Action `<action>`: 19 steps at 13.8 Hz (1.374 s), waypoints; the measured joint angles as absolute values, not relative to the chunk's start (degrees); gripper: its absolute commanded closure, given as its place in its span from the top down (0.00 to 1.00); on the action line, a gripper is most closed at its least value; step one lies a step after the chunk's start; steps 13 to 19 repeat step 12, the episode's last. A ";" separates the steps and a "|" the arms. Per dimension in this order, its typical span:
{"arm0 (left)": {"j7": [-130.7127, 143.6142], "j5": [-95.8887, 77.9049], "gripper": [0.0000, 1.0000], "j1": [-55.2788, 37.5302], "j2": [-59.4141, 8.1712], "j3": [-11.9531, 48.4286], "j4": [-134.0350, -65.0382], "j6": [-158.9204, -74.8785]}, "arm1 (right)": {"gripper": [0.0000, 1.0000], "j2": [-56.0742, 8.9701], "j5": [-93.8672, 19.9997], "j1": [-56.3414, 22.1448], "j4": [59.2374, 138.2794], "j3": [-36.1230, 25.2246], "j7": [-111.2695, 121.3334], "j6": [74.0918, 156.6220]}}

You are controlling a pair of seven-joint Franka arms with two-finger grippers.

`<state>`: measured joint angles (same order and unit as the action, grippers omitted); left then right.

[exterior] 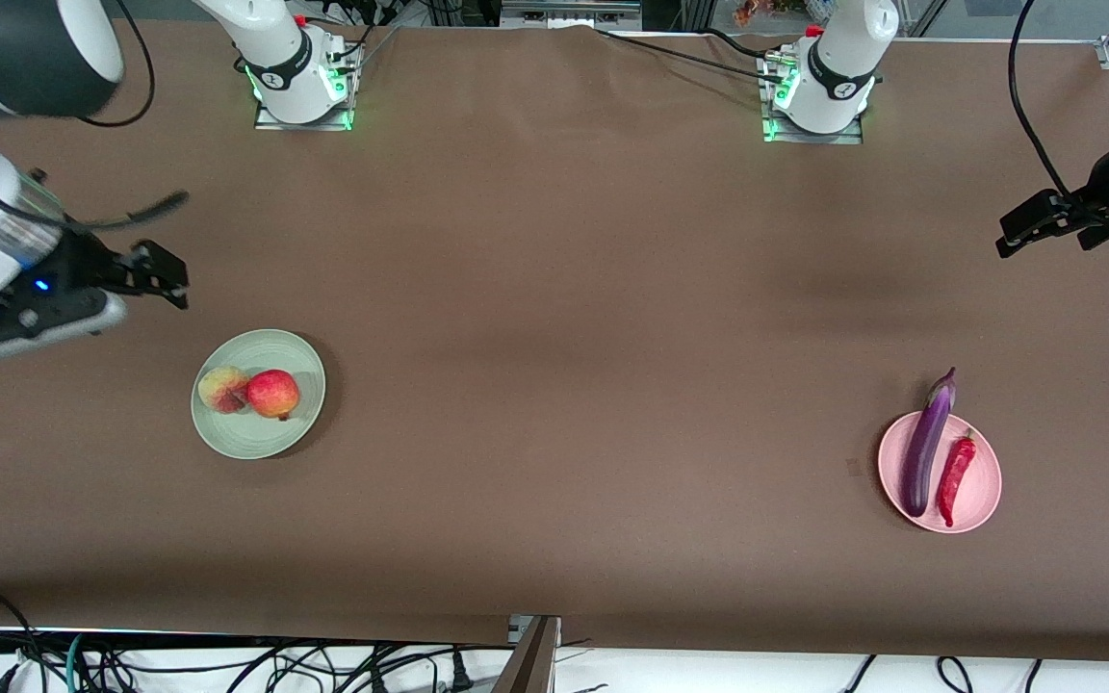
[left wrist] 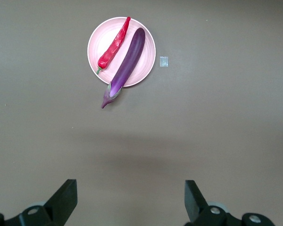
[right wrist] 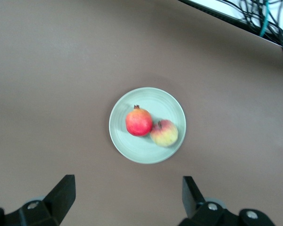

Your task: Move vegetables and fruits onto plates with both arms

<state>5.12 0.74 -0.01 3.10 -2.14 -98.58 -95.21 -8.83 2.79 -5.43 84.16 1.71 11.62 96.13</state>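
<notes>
Nearest the front camera, toward the left arm's end of the table, sits the pale pink plate (exterior: 983, 481) with both vegetables on it. A long purple eggplant (exterior: 928, 445) lies across the plate, its stem cap hanging out over the rim on the side farther from the front camera. Just beside it, a little toward the table's end, lies the shorter red chili pepper (exterior: 955, 476), wholly inside the rim. A small pale square of tape (left wrist: 163, 61) is stuck to the brown table (exterior: 574, 385) just beside the plate.

Toward the right arm's end, a little farther from the front camera, the mint green plate (exterior: 256, 438) carries both fruits touching each other: the yellow-pink peach (exterior: 223, 389) and the red fruit (exterior: 273, 394) with its small nub.

Neither arm holds anything. Up in the air over bare table, well apart from the pink plate, the left gripper (exterior: 1045, 221) hangs with its jaws spread wide and nothing between them. Over bare table near the green plate, the right gripper (exterior: 158, 277) hovers, its fingers (right wrist: 61, 193) likewise wide apart and gripping nothing.
</notes>
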 measured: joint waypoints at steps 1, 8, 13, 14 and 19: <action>5.12 0.74 1.00 -0.01 3.09 -2.13 -98.58 -95.20 | 1.00 -6.98 2.79 -5.04 86.08 1.70 11.62 96.03; 5.11 0.74 1.00 -0.04 2.82 -2.00 -98.50 -95.20 | 1.00 -2.42 2.78 -3.70 90.83 1.69 3.80 90.14; 5.10 0.74 1.00 -0.11 2.03 -1.85 -98.33 -95.20 | 1.00 -0.85 2.46 -2.30 92.24 2.36 2.96 88.13; 5.10 0.74 1.00 -0.11 2.03 -1.85 -98.33 -95.20 | 1.00 -0.85 2.46 -2.30 92.24 2.36 2.96 88.13; 5.10 0.74 1.00 -0.11 2.03 -1.85 -98.33 -95.20 | 1.00 -0.85 2.46 -2.30 92.24 2.36 2.96 88.13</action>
